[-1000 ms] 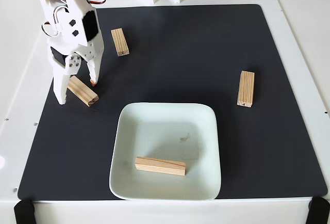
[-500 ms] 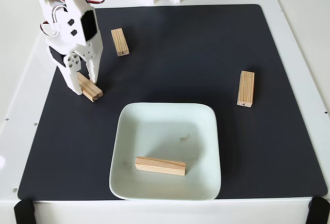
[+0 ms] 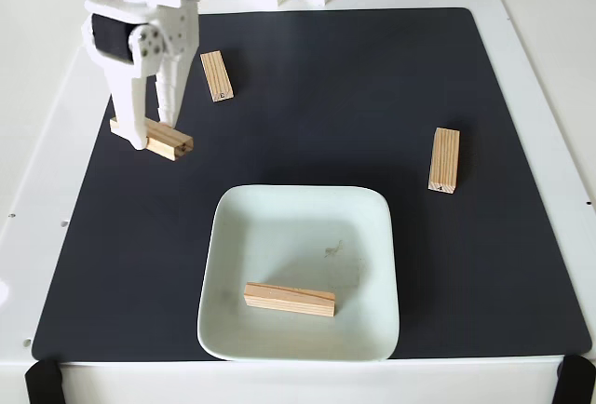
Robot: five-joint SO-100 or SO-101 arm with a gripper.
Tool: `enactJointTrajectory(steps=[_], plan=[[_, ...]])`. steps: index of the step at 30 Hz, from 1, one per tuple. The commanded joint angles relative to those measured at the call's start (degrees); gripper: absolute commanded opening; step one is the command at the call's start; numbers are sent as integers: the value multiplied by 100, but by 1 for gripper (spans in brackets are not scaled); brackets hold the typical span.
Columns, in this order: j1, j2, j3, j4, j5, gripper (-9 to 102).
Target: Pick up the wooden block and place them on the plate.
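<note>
Where mat (image 3: pixel 307 97) ends | white table (image 3: pixel 549 69) | daylight

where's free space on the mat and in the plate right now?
Free: mat centre between the top block and right block; plate's upper half above the block in it. Crowded: upper left, where the gripper clamps a block.

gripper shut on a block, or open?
Shut on it: the gripper has one finger on each long side of the wooden block at the mat's left.
</note>
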Motion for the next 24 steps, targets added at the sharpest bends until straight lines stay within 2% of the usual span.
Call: enactJointTrajectory(steps=[1, 4, 7, 18, 24], plan=[[-255, 1187, 721, -914, -264, 0], [-589, 1573, 1046, -1679, -325, 0], [-905, 1547, 791, -2092, -325, 0], [-1556, -765, -2241, -2109, -325, 0], [-1740, -1969, -3366, -2171, -325, 0]])
